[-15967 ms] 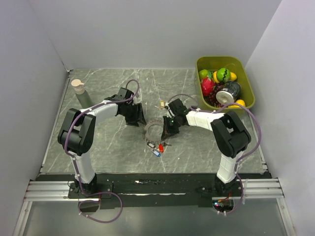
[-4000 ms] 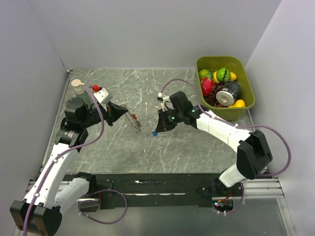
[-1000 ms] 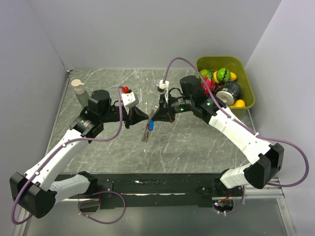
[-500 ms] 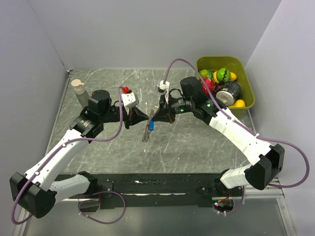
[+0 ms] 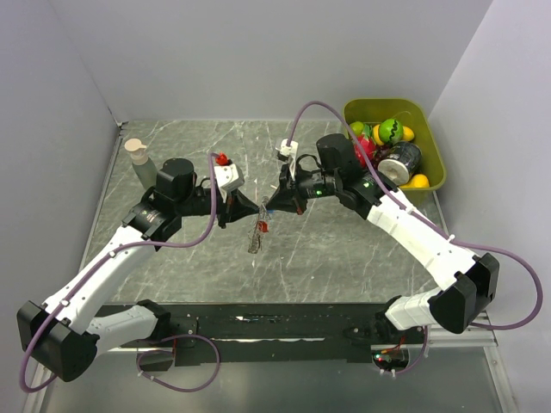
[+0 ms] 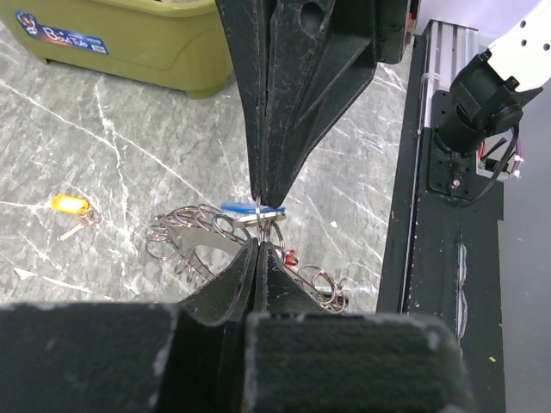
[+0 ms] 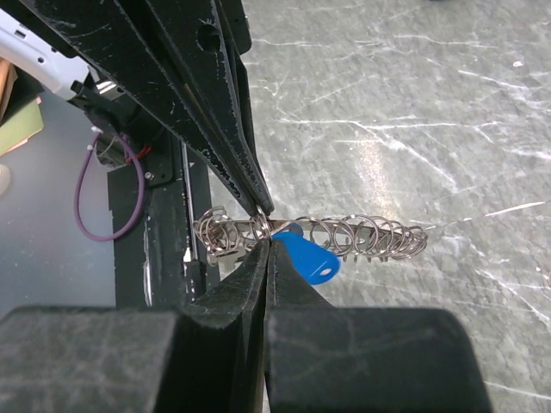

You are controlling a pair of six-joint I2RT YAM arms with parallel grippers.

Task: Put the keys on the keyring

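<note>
Both grippers meet tip to tip above the middle of the table. My left gripper (image 5: 255, 209) (image 6: 258, 245) is shut on the keyring (image 5: 256, 236) (image 6: 196, 237), a flat metal ring fringed with silvery loops that hangs edge-on, its small red tag (image 5: 262, 226) (image 6: 290, 255) below. My right gripper (image 5: 269, 206) (image 7: 267, 240) is shut at the ring of a key with a blue head (image 7: 311, 256) (image 6: 250, 207), pressed right against the keyring (image 7: 362, 234). Another key with a yellow head (image 6: 69, 204) lies loose on the table.
A green bin (image 5: 435, 151) (image 6: 129, 47) of toy fruit and a can stands at the back right. A tan-capped bottle (image 5: 138, 158) stands at the back left. The black base rail (image 6: 430, 215) runs along the near edge.
Both arms have stayed almost still. In the top view the hanging keyring has turned a little: the blue head no longer shows below the tips and the red tag shows there instead.
</note>
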